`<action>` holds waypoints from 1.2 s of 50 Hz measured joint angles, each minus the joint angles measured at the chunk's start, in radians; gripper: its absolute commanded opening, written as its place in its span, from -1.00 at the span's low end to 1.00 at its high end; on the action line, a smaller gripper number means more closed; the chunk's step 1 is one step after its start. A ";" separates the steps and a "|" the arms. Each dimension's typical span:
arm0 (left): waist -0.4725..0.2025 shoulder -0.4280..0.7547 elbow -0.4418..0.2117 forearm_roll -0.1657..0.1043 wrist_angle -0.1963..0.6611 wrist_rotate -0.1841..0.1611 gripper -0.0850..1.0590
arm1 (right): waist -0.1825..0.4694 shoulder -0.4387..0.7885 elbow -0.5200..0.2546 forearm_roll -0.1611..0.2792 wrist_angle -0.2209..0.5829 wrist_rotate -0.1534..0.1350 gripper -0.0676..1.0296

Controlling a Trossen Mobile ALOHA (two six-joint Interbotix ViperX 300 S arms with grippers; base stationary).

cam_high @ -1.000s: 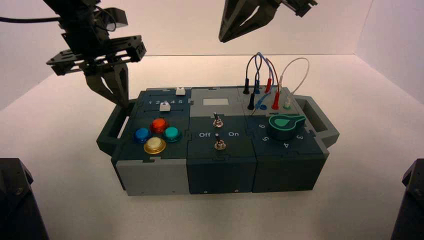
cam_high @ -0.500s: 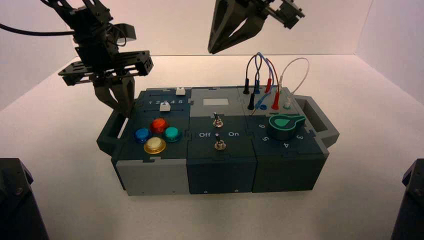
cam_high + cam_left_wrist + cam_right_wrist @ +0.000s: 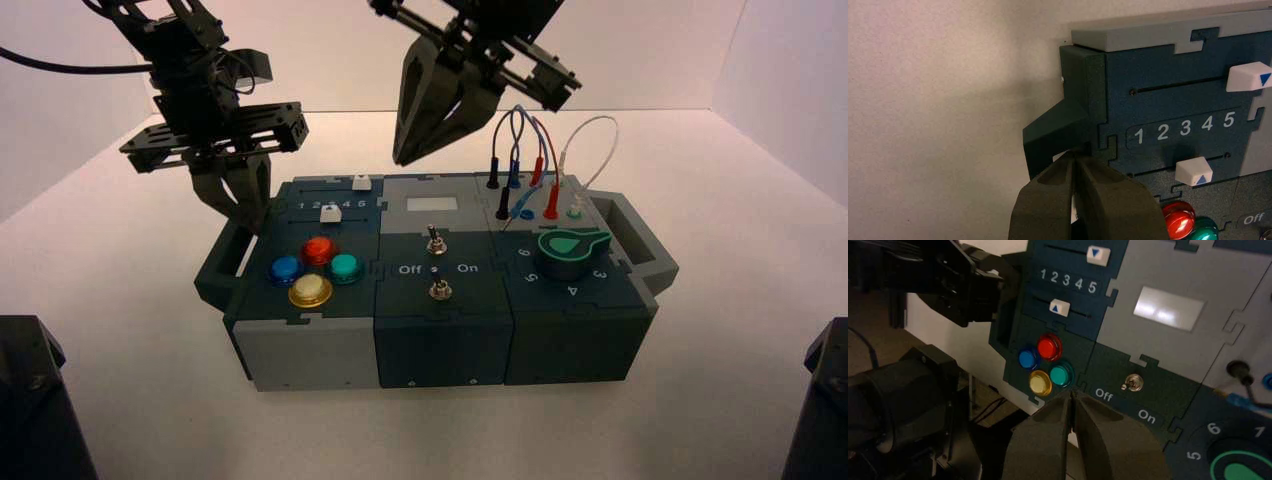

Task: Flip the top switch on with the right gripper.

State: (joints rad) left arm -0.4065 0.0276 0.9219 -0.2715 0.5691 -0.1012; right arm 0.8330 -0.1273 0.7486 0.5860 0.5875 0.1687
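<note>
The top switch (image 3: 434, 240) is a small metal toggle in the middle of the box (image 3: 440, 345), just behind the "Off" and "On" lettering. In the right wrist view the top switch (image 3: 1134, 382) has its lever leaning toward the Off side. My right gripper (image 3: 402, 158) hangs in the air above the box's back middle, fingers shut and empty, pointing down; its tips (image 3: 1070, 392) meet in its own view. My left gripper (image 3: 250, 222) is shut and empty at the box's left handle (image 3: 1048, 135), and shows in the left wrist view (image 3: 1075, 156).
A second toggle (image 3: 439, 290) sits in front of the top one. Coloured buttons (image 3: 318, 250) and two white sliders (image 3: 329, 212) are on the left. A green knob (image 3: 572, 250) and plugged wires (image 3: 530, 160) are on the right. A grey display (image 3: 431, 203) lies behind the switches.
My right gripper has come down and to the left, closer to the box's middle. My left gripper moved a little to the right, then held still by the handle.
</note>
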 measured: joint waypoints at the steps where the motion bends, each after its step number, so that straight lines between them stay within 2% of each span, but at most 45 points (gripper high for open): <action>1: 0.002 0.002 -0.002 0.002 -0.002 0.000 -0.91 | 0.000 0.003 0.000 0.000 0.000 0.006 -0.92; 5: 0.002 0.006 -0.003 0.000 -0.008 0.000 -0.91 | 0.000 0.015 0.000 0.000 -0.002 0.023 -0.92; 13: 0.002 0.017 -0.006 0.002 -0.017 0.000 -0.91 | 0.000 0.037 0.000 0.002 -0.005 0.037 -0.92; 35: 0.000 0.035 -0.017 0.002 -0.018 0.000 -0.91 | 0.002 0.140 -0.005 0.000 -0.031 0.038 -0.92; 60: 0.002 0.049 -0.028 0.005 -0.017 0.002 -0.91 | -0.003 0.187 -0.006 -0.012 -0.058 0.038 -0.92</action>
State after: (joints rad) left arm -0.4050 0.0767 0.8943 -0.2669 0.5522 -0.0997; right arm 0.8299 0.0598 0.7424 0.5737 0.5292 0.2071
